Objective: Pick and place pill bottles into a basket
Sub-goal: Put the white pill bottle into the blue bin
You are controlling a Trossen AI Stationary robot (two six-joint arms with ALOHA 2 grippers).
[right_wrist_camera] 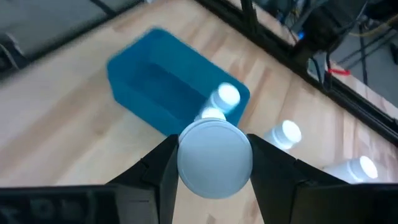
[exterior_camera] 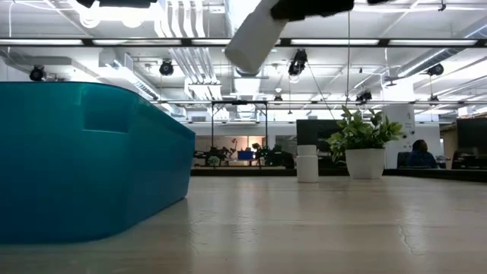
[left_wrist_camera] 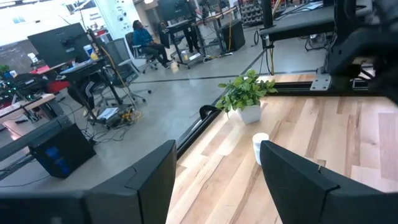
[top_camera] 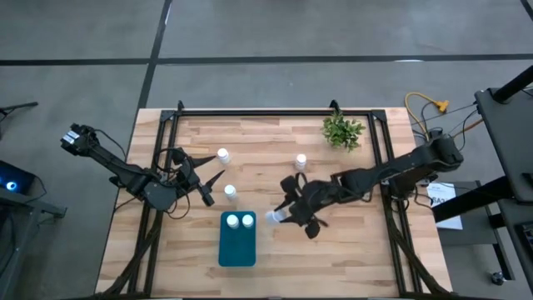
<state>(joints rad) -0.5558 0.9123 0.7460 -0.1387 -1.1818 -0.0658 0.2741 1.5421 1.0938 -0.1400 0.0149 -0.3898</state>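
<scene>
Right gripper [right_wrist_camera: 211, 163]: fingers closed on a bottle [right_wrist_camera: 214, 158], its round cap end toward the wrist camera. From above, this held bottle [top_camera: 274, 217] lies tilted, clear of the wood, just right of the basket [top_camera: 237, 248]. From table height it hangs at an angle [exterior_camera: 255, 38] above the surface.

Basket: teal, rounded corners [exterior_camera: 84, 160], near the front edge of the table [top_camera: 350, 250]. Two bottles stand in its far end [top_camera: 240, 221].

Left gripper [top_camera: 202, 182]: fingers spread wide, holding nothing, over the table's left half. One bottle [top_camera: 223, 155] stands beyond it, another [top_camera: 230, 192] just beside it.

A further bottle [top_camera: 301, 161] stands upright near the centre, left of the plant [top_camera: 342, 131] in its white pot [exterior_camera: 365, 163] at the far right corner.

Surface: pale wooden planks in a dark metal frame [top_camera: 275, 111].

Room: grey floor [top_camera: 250, 33], open ceiling with ducts and lamps [exterior_camera: 183, 46], desks and monitors, a seated person [left_wrist_camera: 140, 36] far off.
</scene>
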